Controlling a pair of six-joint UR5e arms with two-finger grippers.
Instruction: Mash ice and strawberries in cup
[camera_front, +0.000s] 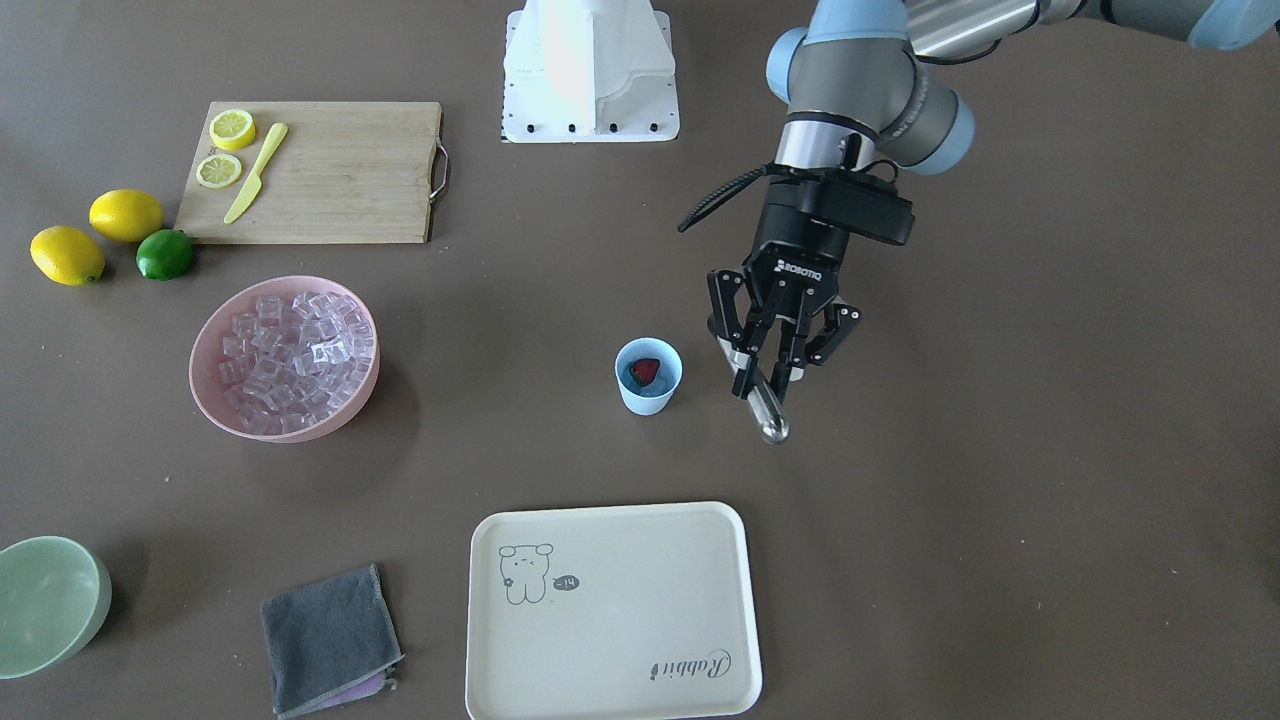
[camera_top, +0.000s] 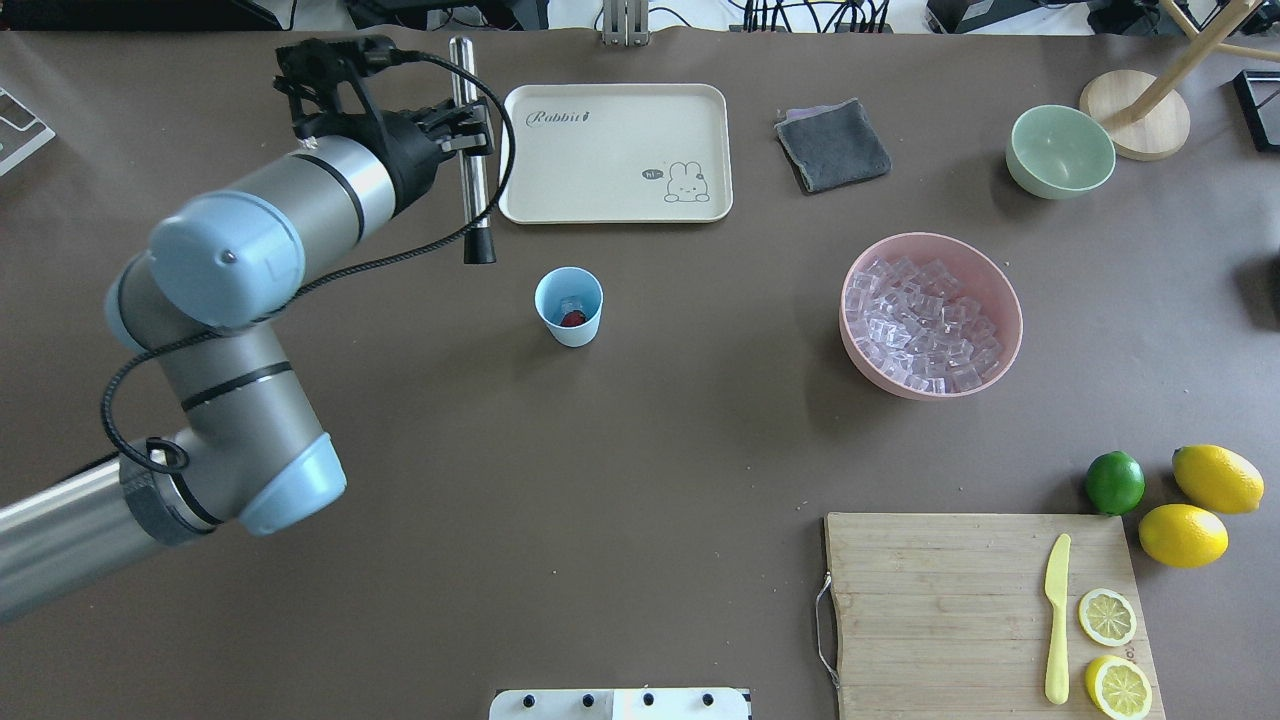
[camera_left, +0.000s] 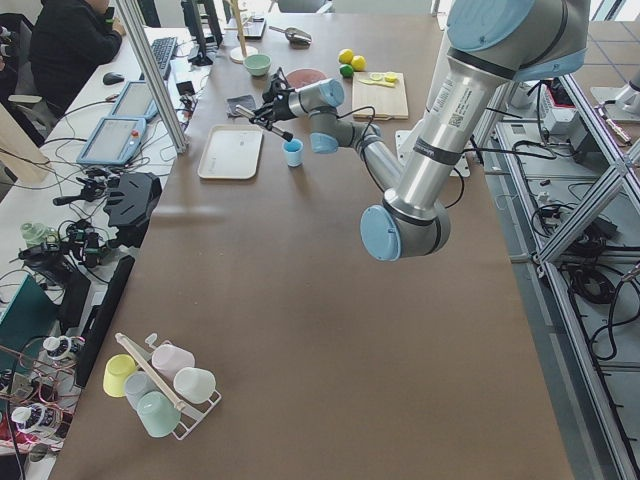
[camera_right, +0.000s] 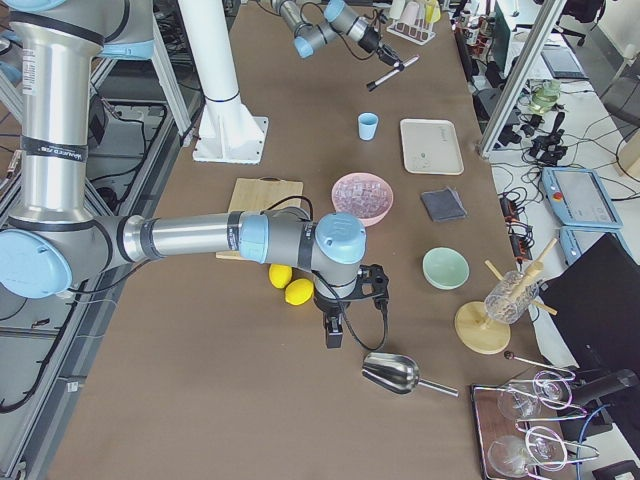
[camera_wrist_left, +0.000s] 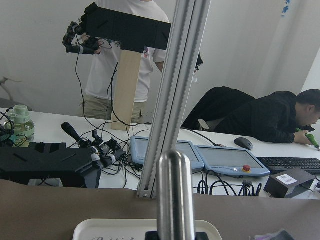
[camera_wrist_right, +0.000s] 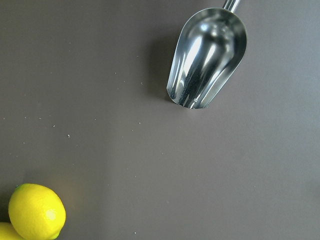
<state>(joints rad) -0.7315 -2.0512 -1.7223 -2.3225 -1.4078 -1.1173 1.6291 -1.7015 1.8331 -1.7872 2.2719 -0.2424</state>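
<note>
Our left gripper (camera_front: 767, 383) pinches a steel muddler (camera_front: 771, 422), holding it just beside the cup (camera_front: 650, 400) without touching it. The cup stands on the table (camera_front: 1000, 520) near the tray (camera_front: 610, 690), with the strawberry (camera_front: 646, 371) inside. Ice (camera_front: 290, 350) fills the pink bowl (camera_front: 290, 432). Our right gripper (camera_right: 334, 335) hangs between the lemons (camera_right: 298, 291) and a metal scoop (camera_right: 395, 372). Its fingers are spread wide.
</note>
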